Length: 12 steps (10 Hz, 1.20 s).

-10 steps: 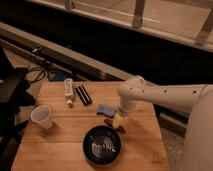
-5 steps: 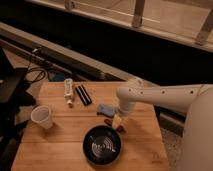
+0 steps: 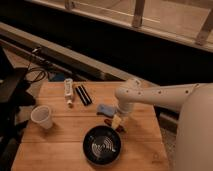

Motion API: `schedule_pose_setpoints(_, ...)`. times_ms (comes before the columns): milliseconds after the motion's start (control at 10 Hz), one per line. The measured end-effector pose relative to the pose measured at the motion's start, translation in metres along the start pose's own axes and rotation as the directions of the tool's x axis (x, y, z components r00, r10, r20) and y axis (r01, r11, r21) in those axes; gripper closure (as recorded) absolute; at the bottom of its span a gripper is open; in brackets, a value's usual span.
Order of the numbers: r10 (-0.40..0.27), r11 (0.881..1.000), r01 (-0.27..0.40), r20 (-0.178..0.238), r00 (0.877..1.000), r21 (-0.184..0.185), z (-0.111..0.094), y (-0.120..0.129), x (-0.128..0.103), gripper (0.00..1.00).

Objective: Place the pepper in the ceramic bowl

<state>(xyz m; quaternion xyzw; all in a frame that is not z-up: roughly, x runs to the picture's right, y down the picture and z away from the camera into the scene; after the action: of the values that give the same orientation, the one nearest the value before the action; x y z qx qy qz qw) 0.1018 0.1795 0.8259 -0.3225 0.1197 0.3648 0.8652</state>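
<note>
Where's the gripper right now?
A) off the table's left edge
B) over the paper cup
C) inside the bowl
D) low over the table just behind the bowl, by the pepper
D: the gripper sits low beside the pepper, just behind the rim of the bowl, well to the right of the paper cup.

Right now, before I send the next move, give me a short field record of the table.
ceramic bowl: front of table, holds nothing visible
pepper: on the table beyond the bowl's far rim, partly hidden by the pincer
pincer: low over the pepper, a little above the table
light blue lump: just behind the pincer
paper cup: upright, left side
</note>
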Motion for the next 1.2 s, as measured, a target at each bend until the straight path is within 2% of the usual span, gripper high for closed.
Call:
schedule_pose_setpoints(300,0.0,1.0,0.0,-0.002,1.0,0.022,0.01,0.0,-0.003,0.2)
schedule_pose_setpoints(500,0.001,0.999,-0.001,0.013,1.0,0.034,0.008,-0.003,-0.004,0.2)
schedule_pose_setpoints(600,0.002,0.999,-0.004,0.026,1.0,0.054,-0.001,-0.006,-0.004,0.2)
schedule_pose_setpoints(800,-0.011,0.994,0.005,0.058,0.998,0.113,-0.034,-0.009,-0.012,0.2)
schedule_pose_setpoints(1000,-0.018,0.989,0.008,0.068,0.998,0.147,-0.062,-0.012,-0.017,0.2)
schedule_pose_setpoints(1200,-0.021,0.989,0.012,0.064,0.998,0.149,-0.07,-0.012,-0.02,0.2)
